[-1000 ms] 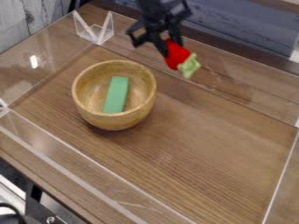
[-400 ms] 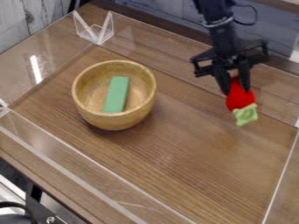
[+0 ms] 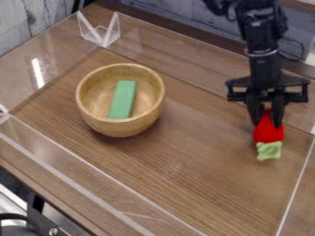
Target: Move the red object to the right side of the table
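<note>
Camera view: one angled look down at a brown wood-grain counter (image 3: pixel 185 175) edged by low clear acrylic walls.
Landmark: wooden bowl (image 3: pixel 121 100), sitting on the left half of the counter.
Inside the bowl: green rectangular block (image 3: pixel 123 99), lying flat on the bowl's floor.
Behind the bowl: clear folded acrylic stand (image 3: pixel 99 29), well apart from it, near the far wall.
Right of the bowl: black robot arm (image 3: pixel 261 37), reaching down from the top edge, well apart from the bowl.
Fingers (image 3: pixel 267 118): pointing steeply down, closed tight on the red object.
Red object (image 3: pixel 268 133): far right of the bowl, near the right wall, green cap lowest and at or just above the counter; contact cannot be told.
</note>
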Controlling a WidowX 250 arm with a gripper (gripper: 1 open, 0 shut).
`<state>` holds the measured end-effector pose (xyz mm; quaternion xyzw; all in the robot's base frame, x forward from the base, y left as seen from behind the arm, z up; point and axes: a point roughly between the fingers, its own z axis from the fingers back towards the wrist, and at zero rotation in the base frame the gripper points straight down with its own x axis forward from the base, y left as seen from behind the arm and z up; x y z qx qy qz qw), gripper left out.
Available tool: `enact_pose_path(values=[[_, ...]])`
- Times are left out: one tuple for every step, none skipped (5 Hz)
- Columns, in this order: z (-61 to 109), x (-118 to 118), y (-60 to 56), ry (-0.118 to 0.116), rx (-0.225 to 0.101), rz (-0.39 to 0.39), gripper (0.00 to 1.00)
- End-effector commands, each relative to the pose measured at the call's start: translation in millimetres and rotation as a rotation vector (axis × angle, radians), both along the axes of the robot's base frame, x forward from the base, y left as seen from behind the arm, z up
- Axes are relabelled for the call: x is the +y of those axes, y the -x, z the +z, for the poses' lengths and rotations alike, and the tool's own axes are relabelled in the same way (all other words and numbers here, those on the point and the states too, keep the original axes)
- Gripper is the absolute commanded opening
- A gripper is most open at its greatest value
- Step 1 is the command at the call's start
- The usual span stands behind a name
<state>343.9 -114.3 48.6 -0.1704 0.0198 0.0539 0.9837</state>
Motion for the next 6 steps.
enact_pose_path(values=[[26.9,2,-11.4,-0.004,-0.091,-0.071,0.0],[24.3,7,-9.7,-0.016,-0.095,-0.134,0.0],[18.8,12,-8.2,-0.03,-0.089,-0.171,0.0],[14.0,29,-10.6,-0.047,-0.078,-0.156,0.0],[9.5,45,-12.5,-0.065,-0.069,-0.141,0.0],[2.5,39,-11.7,-0.08,-0.059,-0.141,0.0]])
